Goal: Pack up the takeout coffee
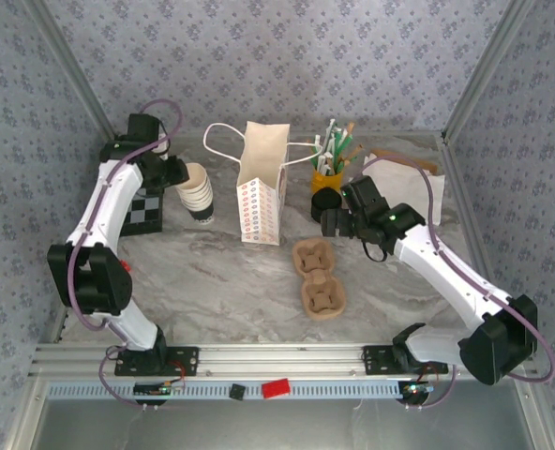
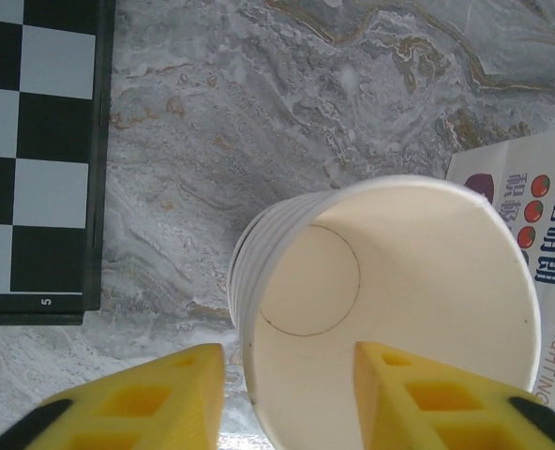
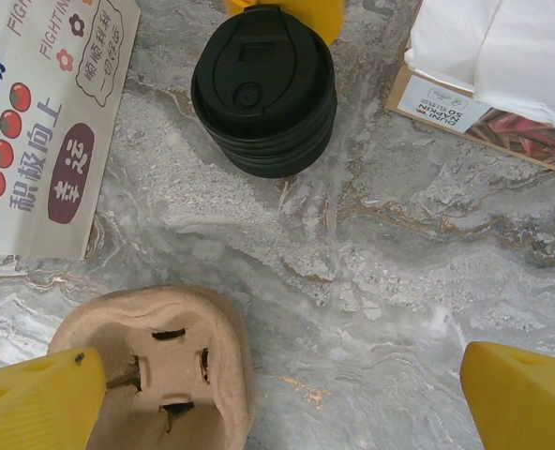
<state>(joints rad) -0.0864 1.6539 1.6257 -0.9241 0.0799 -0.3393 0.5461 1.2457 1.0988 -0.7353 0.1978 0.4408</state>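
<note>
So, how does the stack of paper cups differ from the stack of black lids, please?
The stack of paper cups is cream-white inside and open-topped; the stack of black lids is dark and closed. The cups stand left of the paper bag, the lids right of it. The cups rise taller than the lids. Both are nested stacks on the table.

"FIGHTING" on paper bag (image 3: 43,131); "5" on checkerboard (image 2: 38,159) edge.

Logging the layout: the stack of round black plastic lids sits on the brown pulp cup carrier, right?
No: the right wrist view shows the stack of round black plastic lids on the marble tabletop, apart from the brown pulp cup carrier.
</note>
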